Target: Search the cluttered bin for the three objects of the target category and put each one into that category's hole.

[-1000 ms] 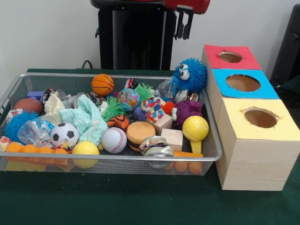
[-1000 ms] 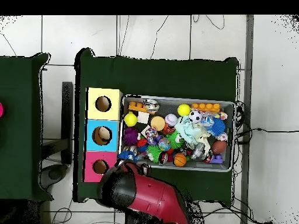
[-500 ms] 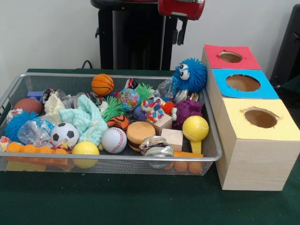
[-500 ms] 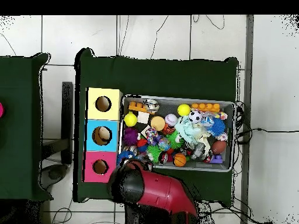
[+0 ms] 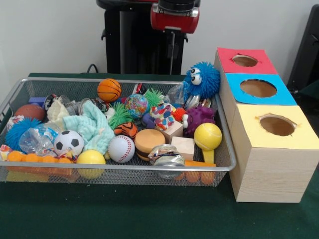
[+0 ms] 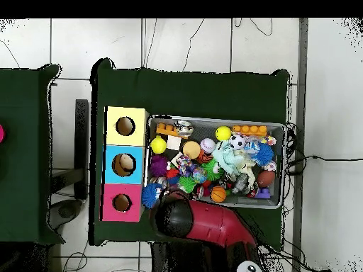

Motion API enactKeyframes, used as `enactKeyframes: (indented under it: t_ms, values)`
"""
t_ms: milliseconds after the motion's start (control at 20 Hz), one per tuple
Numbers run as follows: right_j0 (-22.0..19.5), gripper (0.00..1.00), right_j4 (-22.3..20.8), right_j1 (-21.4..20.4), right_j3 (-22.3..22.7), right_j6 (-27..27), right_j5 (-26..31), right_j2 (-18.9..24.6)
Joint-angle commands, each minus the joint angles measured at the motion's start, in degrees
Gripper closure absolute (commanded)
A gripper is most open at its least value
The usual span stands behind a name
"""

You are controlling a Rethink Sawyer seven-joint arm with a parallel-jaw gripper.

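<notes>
Looking across a wire mesh bin (image 5: 227, 162) on a dark green table (image 5: 149, 219), we are seeing it heaped with small toys; beside it, touching its side, a wooden box (image 5: 269, 169) is showing three round holes, under red (image 5: 244, 60), blue (image 5: 258, 88) and yellow (image 5: 277, 125) tops.

We are seeing the red and black arm (image 5: 175, 15) hanging above the bin's back rim; its gripper (image 5: 172, 50) is appearing only as a thin dark stem, so we cannot tell whether it is spread or closed, and nothing is visibly hanging from it; from overhead the arm (image 6: 205, 225) is covering that edge of the bin.

Nothing is telling us the target category; we are judging the balls a likely set. Lying in the bin are a basketball (image 5: 108, 89), a soccer ball (image 5: 68, 142), a baseball (image 5: 121, 148) and a smooth yellow ball (image 5: 90, 160) against the front mesh; they are looking light, round and fairly slick, so we are expecting them to roll; gripping across the widest part would suit them.

A fuzzy blue creature (image 5: 201, 79) is sitting at the bin's corner nearest the box, with a purple one (image 5: 199, 118) below it; both are looking soft and squashy, forgiving to pinch anywhere. A mint cloth (image 5: 92, 127) is lying limp mid-bin; wooden blocks (image 5: 183, 146) are looking hard and square-edged; crinkly clear wrappers (image 5: 35, 139) are looking slippery.
</notes>
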Motion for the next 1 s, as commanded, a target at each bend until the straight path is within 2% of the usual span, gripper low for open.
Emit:
enactKeyframes:
  t_ms: [50,450,800,1000]
  values:
    - [-5.16,1.0,-7.36,3.61,-5.49,-4.9,-3.27,9.14]
    - [-9.24,1.0,-12.11,4.61,-8.78,-5.2,-2.58,12.29]
    - [-11.74,1.0,-15.37,3.69,-9.41,-4.56,-2.19,14.98]
    - [-13.31,1.0,-17.66,3.75,-9.63,-3.84,-4.35,15.98]
